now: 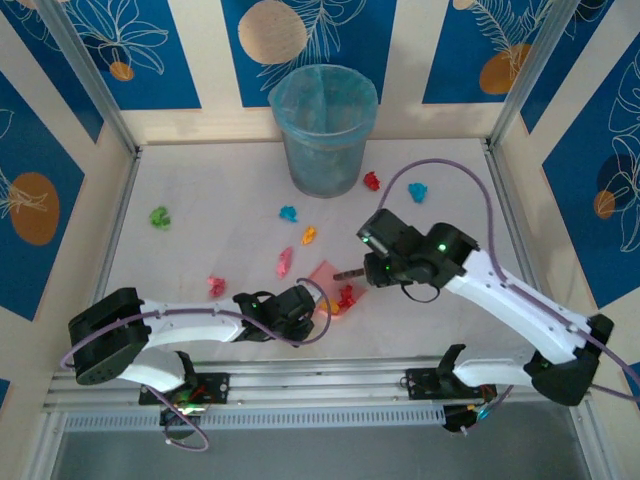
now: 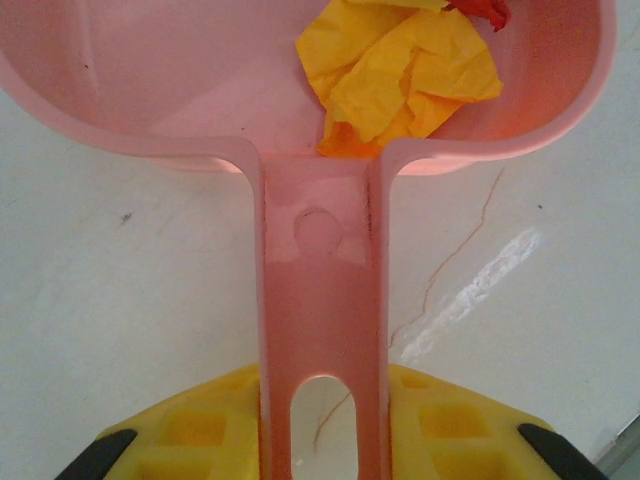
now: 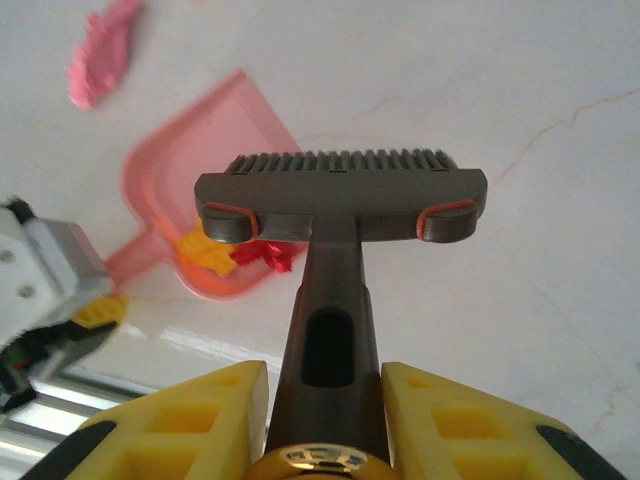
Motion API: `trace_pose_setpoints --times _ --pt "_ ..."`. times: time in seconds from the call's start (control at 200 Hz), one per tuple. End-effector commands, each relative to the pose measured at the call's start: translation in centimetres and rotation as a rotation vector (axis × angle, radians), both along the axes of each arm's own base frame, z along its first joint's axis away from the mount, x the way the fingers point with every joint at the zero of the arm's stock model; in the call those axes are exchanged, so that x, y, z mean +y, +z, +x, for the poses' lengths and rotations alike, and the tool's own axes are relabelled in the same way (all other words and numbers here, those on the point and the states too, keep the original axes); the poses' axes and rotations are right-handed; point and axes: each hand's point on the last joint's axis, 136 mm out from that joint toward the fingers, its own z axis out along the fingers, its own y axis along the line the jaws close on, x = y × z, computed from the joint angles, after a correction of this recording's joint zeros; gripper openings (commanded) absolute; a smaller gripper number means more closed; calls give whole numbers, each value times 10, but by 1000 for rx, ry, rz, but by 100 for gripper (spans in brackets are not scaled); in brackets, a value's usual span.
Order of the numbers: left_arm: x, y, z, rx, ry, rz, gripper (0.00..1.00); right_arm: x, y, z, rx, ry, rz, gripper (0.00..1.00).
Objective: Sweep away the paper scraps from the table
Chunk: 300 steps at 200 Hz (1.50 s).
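Table (image 1: 200, 250): white with a beige rim; through the wrist cameras I saw thin crack-like lines on it.
Bin (image 1: 323, 130): upright at the far edge, near the middle, with a blue liner.
Dustpan (image 1: 322, 272): pink, flat on the table between my two grippers, with its handle pointing at the left one.
Brush (image 3: 340, 195): grey, with a comb-like head just beside the dustpan; from the right wrist it hid part of the pan's rim.
Left gripper (image 2: 322, 440): pinched on the dustpan handle.
Right gripper (image 3: 325, 400): clamped on the brush handle.
Scraps in the pan: a crumpled yellow scrap (image 2: 400, 75) against the back wall by the handle, and a red scrap (image 2: 485, 10) touching it.
Scraps on the table: a green scrap (image 1: 160, 216) lay well apart at far left. A cyan scrap (image 1: 288, 213), an orange scrap (image 1: 309, 236) and a pink scrap (image 1: 285, 262) lay beyond the pan. A reddish scrap (image 1: 216, 286) lay near the left arm. Another red one (image 1: 372, 181) and another cyan one (image 1: 417, 191) lay right of the bin.
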Motion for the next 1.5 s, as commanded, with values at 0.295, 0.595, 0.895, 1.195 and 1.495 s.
trace_pose_setpoints --times 0.295,0.595,0.895,1.195,1.495 --pt "-3 14 -6 -23 -37 -106 0 -79 32 36 -383 -399 394 0" --pt "-3 57 -3 -52 18 -201 0 -134 -17 32 -508 -639 394 0" --pt "-8 141 19 -135 83 -196 0 -122 -56 40 -490 -610 427 0" --pt "-36 247 78 -236 154 -209 0 -95 -83 51 -473 -507 517 0" --pt "-69 311 164 -215 238 -334 0 -86 -92 55 -466 -463 510 0"
